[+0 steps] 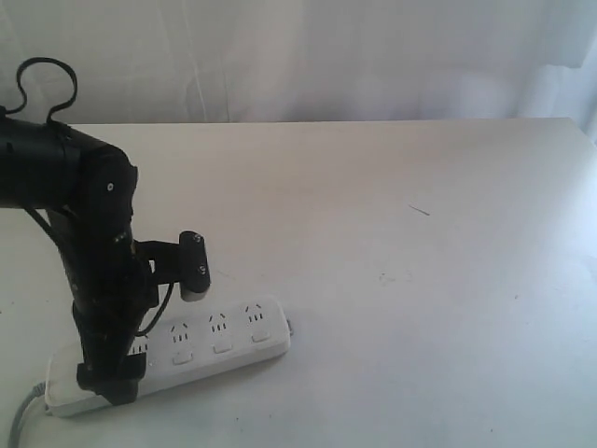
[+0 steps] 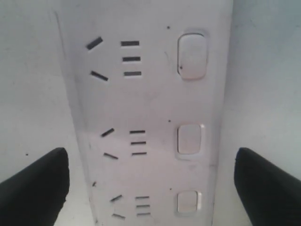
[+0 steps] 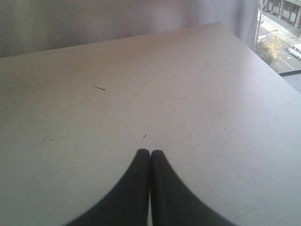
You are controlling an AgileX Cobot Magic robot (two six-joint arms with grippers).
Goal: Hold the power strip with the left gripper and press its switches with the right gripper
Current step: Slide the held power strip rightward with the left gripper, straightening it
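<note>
The white power strip (image 1: 224, 338) lies flat near the table's front left, its grey cord (image 1: 20, 418) trailing off the left end. My left gripper (image 1: 110, 381) stands over that end. Seen from the left wrist, the left gripper (image 2: 150, 157) is open; its black fingers (image 2: 40, 181) straddle the power strip (image 2: 150, 103) with a thin gap on each side. Three switches (image 2: 190, 140) show in a row beside the socket slots. My right gripper (image 3: 150, 153) is shut on nothing above bare table and does not appear in the exterior view.
The white table (image 1: 392, 243) runs back to a pale curtain (image 1: 308, 56). A small dark mark (image 1: 419, 210) lies right of centre. The right wrist view shows the table's far corner (image 3: 221, 26) with a window onto a street beyond.
</note>
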